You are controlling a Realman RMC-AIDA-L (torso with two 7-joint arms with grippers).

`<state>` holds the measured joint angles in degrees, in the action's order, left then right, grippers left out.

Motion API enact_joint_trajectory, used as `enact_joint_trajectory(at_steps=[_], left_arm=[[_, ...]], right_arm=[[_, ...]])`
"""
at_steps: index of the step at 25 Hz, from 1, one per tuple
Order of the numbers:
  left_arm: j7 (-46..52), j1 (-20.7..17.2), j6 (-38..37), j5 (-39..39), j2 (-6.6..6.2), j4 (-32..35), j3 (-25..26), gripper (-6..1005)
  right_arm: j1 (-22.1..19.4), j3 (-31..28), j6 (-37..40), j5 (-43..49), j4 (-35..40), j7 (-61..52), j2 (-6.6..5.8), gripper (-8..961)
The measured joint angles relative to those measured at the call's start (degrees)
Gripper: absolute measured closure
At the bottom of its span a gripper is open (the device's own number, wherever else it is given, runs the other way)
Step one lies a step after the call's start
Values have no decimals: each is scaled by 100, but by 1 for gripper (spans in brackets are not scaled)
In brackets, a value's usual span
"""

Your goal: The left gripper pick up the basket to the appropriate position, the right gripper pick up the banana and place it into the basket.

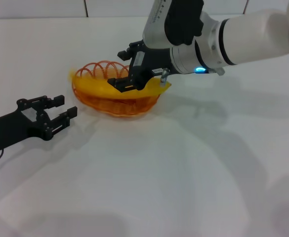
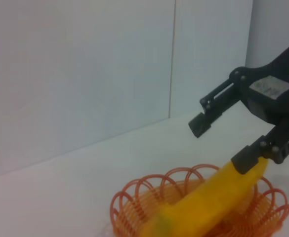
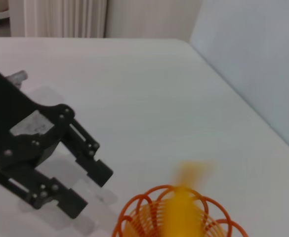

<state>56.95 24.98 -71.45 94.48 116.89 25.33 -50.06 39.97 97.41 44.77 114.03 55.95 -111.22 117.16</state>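
Note:
The orange wire basket point(image 1: 134, 109) stands on the white table, left of centre. The yellow banana point(image 1: 97, 89) lies across it, one end sticking over the right rim. My right gripper point(image 1: 121, 68) hovers over the basket with its jaws partly open; the lower finger point(image 1: 120, 84) rests against the banana, the upper one is clear of it. The left wrist view shows that gripper point(image 2: 221, 145), the banana point(image 2: 208, 197) and the basket point(image 2: 129, 202). My left gripper point(image 1: 65, 106) is open and empty, just left of the basket; it shows in the right wrist view point(image 3: 90, 192) next to the basket point(image 3: 134, 212) and the blurred banana point(image 3: 184, 207).
The white table point(image 1: 159, 187) stretches out in front of and to the right of the basket. A white wall point(image 2: 85, 74) rises behind the table's far edge. The right arm's white forearm point(image 1: 253, 34) reaches in from the upper right.

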Motion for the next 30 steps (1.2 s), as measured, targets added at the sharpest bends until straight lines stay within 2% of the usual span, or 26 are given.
enact_joint_trajectory(at_steps=[1,6,9,12,15,19,24,30], left_arm=[[0,-5,0,2,0,0,-2,540],[0,-69,0,6,-9,7,-4,540],[0,-80,-1,7,-9,11,-4,540],[-23,-81,10,8,-8,5,12,540],[-74,-89,100,-15,-3,-6,31,540],[-81,-90,127,-26,6,-9,8,540],[-84,-90,131,-29,9,-11,27,540],[-88,-90,132,-42,19,-11,38,540]], right_arm=[[-20,1,-11,-16,14,14,0,463],[-363,-119,172,-41,468,58,-26,244],[-761,-469,570,-195,846,300,-40,152],[-1076,-991,1185,-839,849,1028,-45,59],[-1237,-1640,1843,-1301,534,1653,-52,66],[-1268,-2486,2531,-1447,-199,2270,-62,71],[-1199,-3430,3011,-1453,-1309,2929,-170,71],[-1359,-3668,3029,-1409,-1757,3225,-183,70]])
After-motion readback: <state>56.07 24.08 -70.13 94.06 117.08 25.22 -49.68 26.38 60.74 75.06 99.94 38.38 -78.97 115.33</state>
